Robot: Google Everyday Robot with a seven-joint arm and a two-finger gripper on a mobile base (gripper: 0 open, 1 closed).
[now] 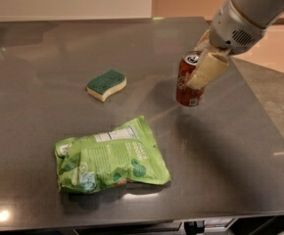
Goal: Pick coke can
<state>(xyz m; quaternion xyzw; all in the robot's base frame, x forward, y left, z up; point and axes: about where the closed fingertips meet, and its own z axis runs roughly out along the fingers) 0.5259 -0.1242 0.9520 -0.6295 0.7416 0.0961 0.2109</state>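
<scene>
The coke can is dark red with a silver top and a whitish patch near its base. It is at the right of the grey counter, slightly tilted, and seems raised just off the surface. My gripper comes down from the upper right and is shut on the can. One cream finger lies across the can's front and the other is behind it.
A green and cream sponge lies left of the can. A crumpled green snack bag lies at the front middle. The counter's right edge runs close behind the arm.
</scene>
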